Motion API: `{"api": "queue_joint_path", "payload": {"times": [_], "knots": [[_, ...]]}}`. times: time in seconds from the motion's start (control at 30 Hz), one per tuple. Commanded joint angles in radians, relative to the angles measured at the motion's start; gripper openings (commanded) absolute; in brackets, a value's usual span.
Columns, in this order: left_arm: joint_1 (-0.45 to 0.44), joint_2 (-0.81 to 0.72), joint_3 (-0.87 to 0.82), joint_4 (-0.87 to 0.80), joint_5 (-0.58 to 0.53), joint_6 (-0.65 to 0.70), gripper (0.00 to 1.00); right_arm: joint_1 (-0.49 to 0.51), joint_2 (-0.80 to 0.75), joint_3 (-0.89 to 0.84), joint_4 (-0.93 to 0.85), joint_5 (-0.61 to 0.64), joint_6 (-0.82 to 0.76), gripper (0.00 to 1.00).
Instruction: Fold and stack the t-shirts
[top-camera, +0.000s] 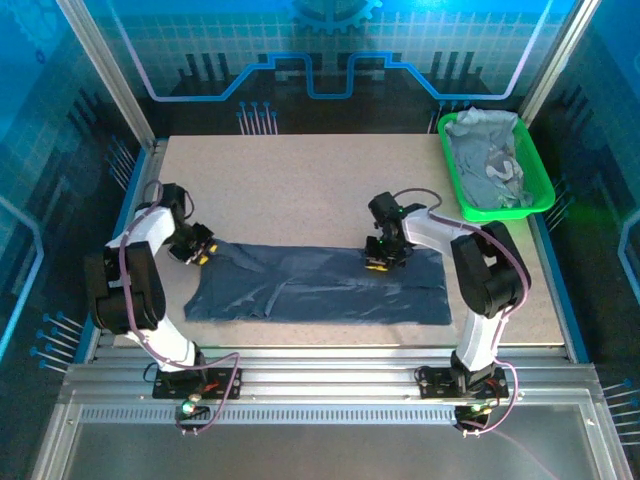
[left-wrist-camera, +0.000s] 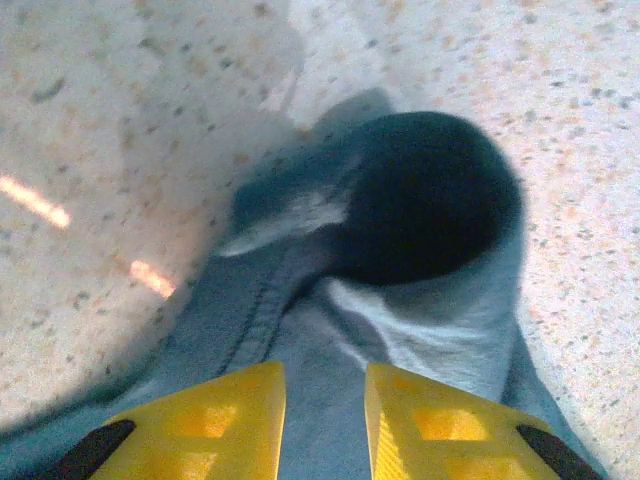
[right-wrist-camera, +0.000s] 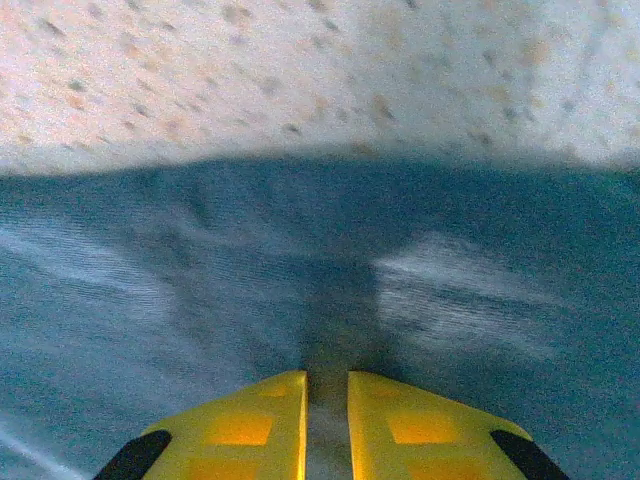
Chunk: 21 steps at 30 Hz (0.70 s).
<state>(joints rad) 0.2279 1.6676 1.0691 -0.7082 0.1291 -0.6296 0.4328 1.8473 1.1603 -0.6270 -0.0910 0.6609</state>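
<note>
Yellow fingers (right-wrist-camera: 240, 425) of the right gripper (right-wrist-camera: 327, 420) nearly meet, just inside the far edge of the dark t-shirt (top-camera: 320, 290), which lies folded lengthwise across the table (top-camera: 300, 180). The left gripper (left-wrist-camera: 325, 420) is over its far left corner (left-wrist-camera: 430, 220); whether it grips is unclear. A thin pinch could slip and bunch the cloth.

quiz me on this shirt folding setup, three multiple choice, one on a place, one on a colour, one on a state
1. Where is the green tray?
A) far right corner of the table
B) near left corner
C) table centre

2. What colour is the shirt lying on the table?
A) red
B) white
C) dark slate-blue

3. How does that shirt lie?
A) folded into a small square
B) folded into a long strip
C) bunched in the tray

Answers:
1 A, the top view shows the tray at the far right, with pale shirts in it.
2 C, the cloth is dark blue-grey.
3 B, it stretches across the table, folded lengthwise into a long strip.
</note>
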Motion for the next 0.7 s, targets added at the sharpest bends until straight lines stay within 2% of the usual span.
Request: {"api": "queue_joint_path", "payload": {"times": [0.0, 0.17, 0.37, 0.67], "knots": [[0.006, 0.001, -0.016, 0.035, 0.055, 0.121, 0.29, -0.004, 0.040, 0.060, -0.020, -0.052, -0.014, 0.20], [0.005, -0.030, -0.058, -0.018, -0.032, 0.147, 0.33, -0.001, 0.054, 0.075, -0.037, -0.042, -0.004, 0.21], [0.005, -0.078, -0.133, 0.014, 0.005, 0.173, 0.34, 0.000, 0.054, 0.085, -0.048, -0.041, -0.009, 0.22], [0.002, -0.054, -0.168, 0.076, 0.021, 0.164, 0.31, 0.002, 0.055, 0.087, -0.057, -0.041, -0.011, 0.22]]}}
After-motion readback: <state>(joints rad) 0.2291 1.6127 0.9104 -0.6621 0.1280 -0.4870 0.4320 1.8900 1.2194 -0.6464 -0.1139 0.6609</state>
